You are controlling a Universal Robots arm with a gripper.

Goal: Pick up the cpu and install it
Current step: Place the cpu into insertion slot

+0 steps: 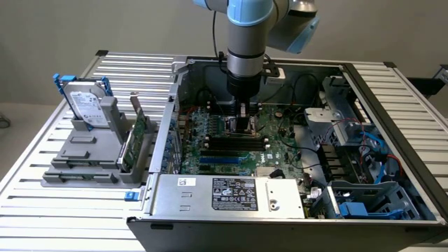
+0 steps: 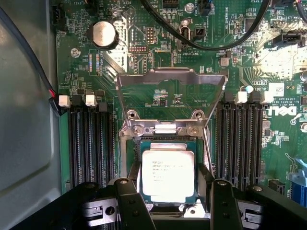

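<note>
Inside the computer case [image 1: 280, 231], above the motherboard [image 2: 81, 62], my gripper [image 2: 175, 191] hung with jaws wide, one on either side of the chip [image 2: 168, 172]. The chip lay flat in its socket below the raised metal frame [image 2: 170, 76]. I judged it light, stiff and delicate underneath, best held by opposite edges.

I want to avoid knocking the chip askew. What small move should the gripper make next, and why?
Probably a straight lift, no sideways drift. The cpu lies flat in the socket, the gripper stands open astride it, and the load plate is hinged open close by.
</note>
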